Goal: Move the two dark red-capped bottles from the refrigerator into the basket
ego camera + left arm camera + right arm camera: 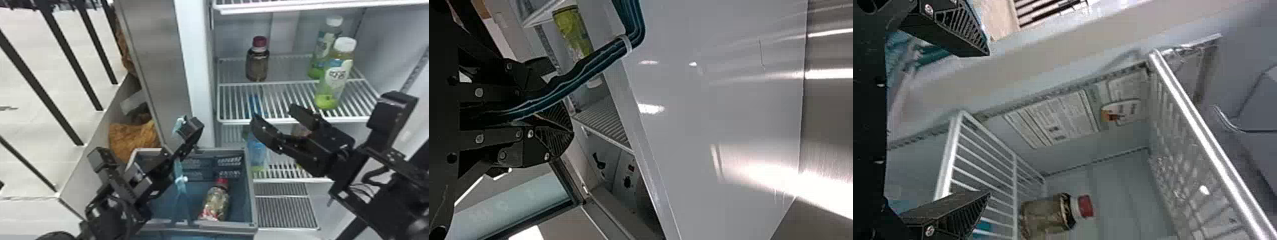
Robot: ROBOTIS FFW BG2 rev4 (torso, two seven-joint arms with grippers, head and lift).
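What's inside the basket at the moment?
One red-capped bottle is in the right half of the basket. The left arm and teal strap cover part of the left half; what's behind them can't be seen.

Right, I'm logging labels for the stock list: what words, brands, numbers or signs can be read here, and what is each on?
None reads with certainty, so nothing to quote.
Front white-capped bottle, label: marks too small to read.
Rear white-capped bottle, label: too small to read.
Stickers on the refrigerator's inner wall: lines of print, too small to read.
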